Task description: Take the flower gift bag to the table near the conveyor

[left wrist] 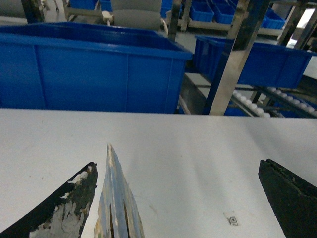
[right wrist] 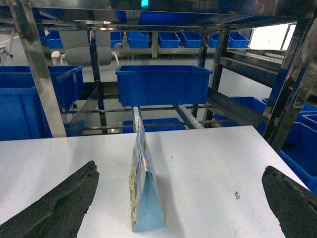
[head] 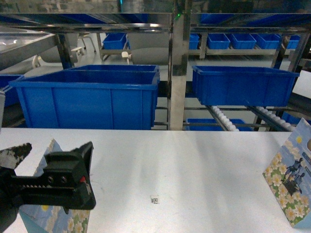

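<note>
While the left gripper [head: 46, 167] stands at the lower left of the head view, its dark fingers are spread apart around the tip of a flower gift bag [head: 53, 213] that stands on the table [head: 194, 170]; whether either finger touches the bag cannot be told here. A second flower bag [head: 290, 187] stands upright at the table's right edge, well apart from the first. A small square sticker [head: 155, 199] lies on the tabletop between the two bags, nearer the first. Beyond the table's far edge sit two large blue bins [head: 87, 99], more small bins on shelves behind, and the conveyor [head: 226, 120], whose white wheels show to the right of a steel upright [head: 179, 63].

Left wrist view: the left gripper [left wrist: 176, 198] is wide open and grasps nothing. One worn finger [left wrist: 64, 208] lies just beside the thin upright edge of the flower gift bag [left wrist: 116, 203], touching or nearly so; the other finger is well apart from it, on the far side of the sticker [left wrist: 231, 218]. One bag, one sticker and two large bins are counted here, with the conveyor [left wrist: 252, 105] beyond the table [left wrist: 198, 144].

Right wrist view: the right gripper [right wrist: 181, 198] is likewise spread wide and holds nothing. The second flower bag [right wrist: 141, 186] stands edge-on on the table [right wrist: 213, 163] between the two fingers [right wrist: 59, 203], apart from both. One bag is counted; the conveyor [right wrist: 190, 116] slopes beyond the table's far edge below a blue bin [right wrist: 163, 84].
</note>
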Robot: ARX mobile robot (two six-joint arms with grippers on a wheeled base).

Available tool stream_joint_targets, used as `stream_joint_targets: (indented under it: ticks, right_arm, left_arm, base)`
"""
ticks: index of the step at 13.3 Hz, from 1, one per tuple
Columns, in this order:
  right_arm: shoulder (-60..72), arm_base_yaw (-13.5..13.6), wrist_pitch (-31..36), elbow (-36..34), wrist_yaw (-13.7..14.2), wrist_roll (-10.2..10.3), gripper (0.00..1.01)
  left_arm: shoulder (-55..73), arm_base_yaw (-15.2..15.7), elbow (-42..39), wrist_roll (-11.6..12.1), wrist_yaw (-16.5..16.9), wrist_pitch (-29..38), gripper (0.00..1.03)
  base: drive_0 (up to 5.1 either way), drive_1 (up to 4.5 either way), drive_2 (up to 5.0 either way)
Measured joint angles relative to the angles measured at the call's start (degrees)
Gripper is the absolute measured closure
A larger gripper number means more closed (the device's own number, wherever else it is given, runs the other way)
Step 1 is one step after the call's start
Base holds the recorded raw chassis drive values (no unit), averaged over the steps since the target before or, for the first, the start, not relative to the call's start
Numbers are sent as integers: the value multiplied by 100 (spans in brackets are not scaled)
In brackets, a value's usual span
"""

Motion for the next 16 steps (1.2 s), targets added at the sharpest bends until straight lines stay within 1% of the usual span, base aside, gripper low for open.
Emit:
stream_joint_targets:
  ticks: [2,3,4,5,6,7,9,11,13,14,15,16]
  right_arm:
    - [2,0,0,0,0,0,3]
    - [2,0,0,0,0,0,3]
    - [2,0,0,0,0,0,3]
    - [2,0,0,0,0,0,3]
    - [0,0,0,0,0,0,3]
    - [2,0,0,0,0,0,3]
    - [2,0,0,0,0,0,3]
    - [0,0,0,0,0,0,3]
    - [2,0,0,0,0,0,3]
    - [2,0,0,0,0,0,3]
    - [2,0,0,0,0,0,3]
    - [2,0,0,0,0,0,3]
  left_arm:
    - [-472,74,-17,22,96,-4,5]
    - [-717,96,-42,28,127,-149,5]
    - [-1250,146,-179,57,256,-595,5]
    - [-1655,146,-293,85,332,-960,5]
    - [-2232,140,-407,138,367,-1486,5]
    - [-2833,76,-503,181,372,-2046,5]
    - [-4260,90,-647,262,448,-3399,5]
    - [-5582,343,-920,275,452,-4614,5]
    - [-6293,328,-984,258,389,-5416,5]
    - [-6795,332,-984,208,332,-5958,5]
    - [-7291,437,-979,168,280,-6356,5]
    - [-7296,612,-966,166,256,-6314,5]
  base:
    - [0,0,0]
    - [0,0,0]
    - [0,0,0]
    - [0,0,0]
    - [0,0,0]
    - [0,0,0]
    - [0,0,0]
    - [0,0,0]
    - [0,0,0]
    - [0,0,0]
    - [0,0,0]
    - [0,0,0]
